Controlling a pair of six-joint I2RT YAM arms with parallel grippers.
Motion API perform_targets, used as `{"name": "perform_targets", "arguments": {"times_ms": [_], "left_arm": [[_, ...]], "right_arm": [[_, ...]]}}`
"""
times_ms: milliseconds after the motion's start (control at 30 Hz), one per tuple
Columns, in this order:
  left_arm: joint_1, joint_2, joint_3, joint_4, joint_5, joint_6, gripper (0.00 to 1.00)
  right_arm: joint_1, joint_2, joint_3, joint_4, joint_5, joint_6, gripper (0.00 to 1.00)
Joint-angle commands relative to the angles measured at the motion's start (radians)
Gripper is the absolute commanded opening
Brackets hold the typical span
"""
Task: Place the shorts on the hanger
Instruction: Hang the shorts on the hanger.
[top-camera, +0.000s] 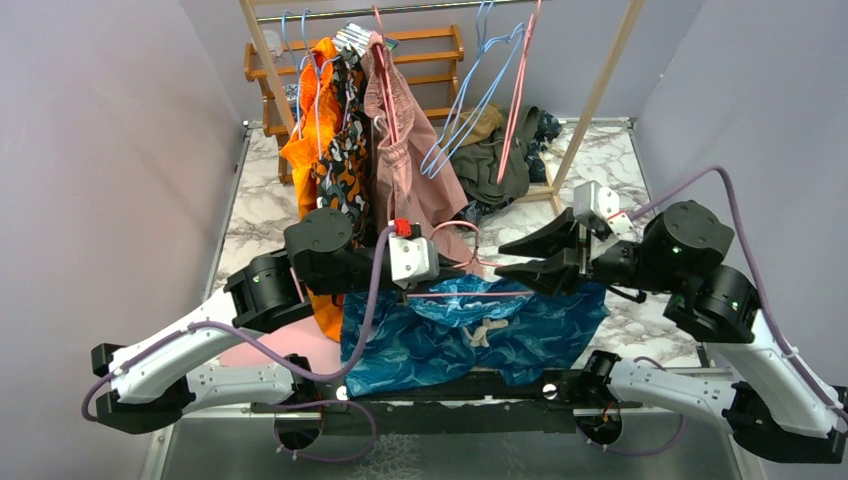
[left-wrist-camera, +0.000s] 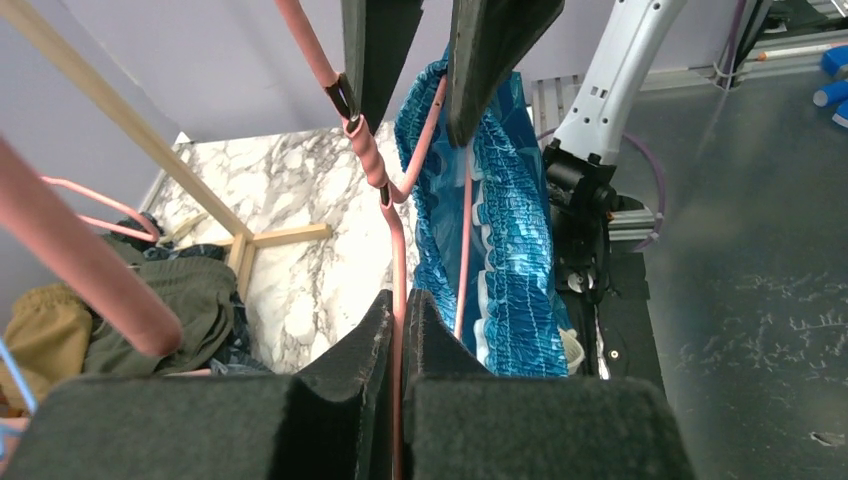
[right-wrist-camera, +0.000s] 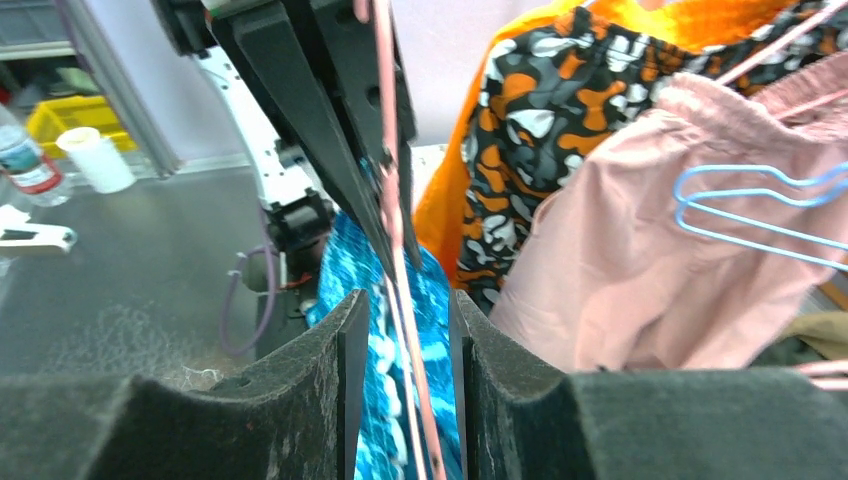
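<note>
Left gripper: clamped tight on the hanger's thin wire; fingers pressed together around it, no gap between them in the left wrist view; reaching in from the left edge side.
Right gripper: fingers apart; pink wire running through the gap between them; contact with either pad impossible to tell; tips facing the left gripper's tips from the right.
Hanger: pink; held off the tabletop between the two grippers, over the near half, about midway between the left and right edges; lower bar roughly level; rest of the frame curving toward the far edge.
Shorts: teal with a lighter leaf print; hung on the hanger's lower bar; gathered waistband bunched along the wire; white drawstring dangling at the front; cloth falling to the near edge, between the two arm bases.
Tabletop: white marble pattern.
Rack: wooden frame standing on the far half.
Pink shorts: hanging on the rack, just behind the left gripper.
Orange-black shorts: hanging beside the pink shorts, toward the left edge.
Blue hangers: bare, on the rack right of the pink shorts.
Olive heap: crumpled cloth on the tabletop near the far edge, under the rack.
</note>
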Motion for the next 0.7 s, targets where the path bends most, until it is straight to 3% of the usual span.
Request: {"name": "perform_targets", "arguments": {"times_ms": [0,667], "left_arm": [[-0.001,-0.066,0.018,0.035,-0.057,-0.004,0.0],[-0.001,-0.118,0.124,-0.029,-0.106,0.013,0.0]], "right_arm": [[0.002,-0.03,0.041,-0.132,0.142,-0.066,0.36],[0.002,-0.095,0.061,-0.246,0.33,-0.124,0.23]]}}
